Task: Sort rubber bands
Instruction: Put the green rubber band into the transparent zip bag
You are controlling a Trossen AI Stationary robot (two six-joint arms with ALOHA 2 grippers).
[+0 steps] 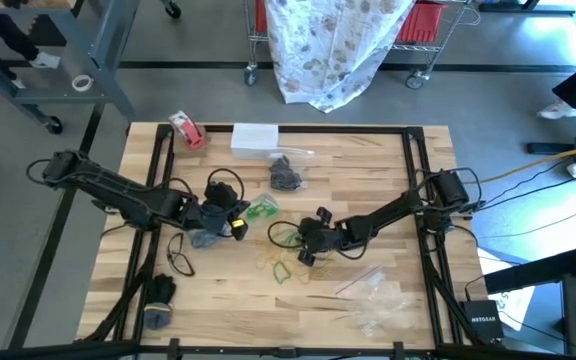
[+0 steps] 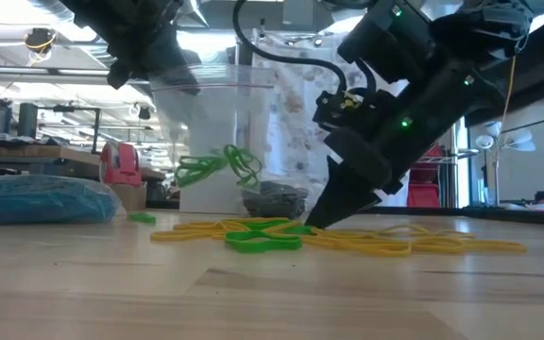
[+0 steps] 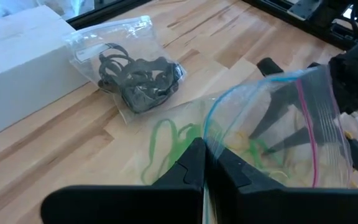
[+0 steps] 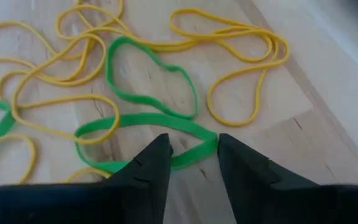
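Yellow rubber bands (image 4: 67,74) and green rubber bands (image 4: 148,81) lie loose on the wooden table (image 1: 368,160) near its middle. My right gripper (image 4: 194,152) is open and slants down onto them. Its fingertips stand on either side of the bent end of one green band (image 2: 263,241). My left gripper (image 1: 230,222) is shut on a clear plastic bag (image 2: 215,142) to the left of the pile. Green bands (image 2: 220,165) show inside that bag. My left gripper pinches the bag's upper edge (image 3: 207,140) by its zip strip between its two fingers. The bag hangs open below the gripper. My right gripper has the green band's bent end (image 4: 197,148) between its open fingers at table level; whether a finger touches it, I cannot tell.
A bag of black bands (image 1: 288,175) and a white box (image 1: 255,138) lie at the far side, with a red-and-white tape roll (image 1: 188,130) to their left. A heap of blue bands (image 2: 36,198) lies near the left gripper. Clear bags (image 1: 378,300) lie at the near right.
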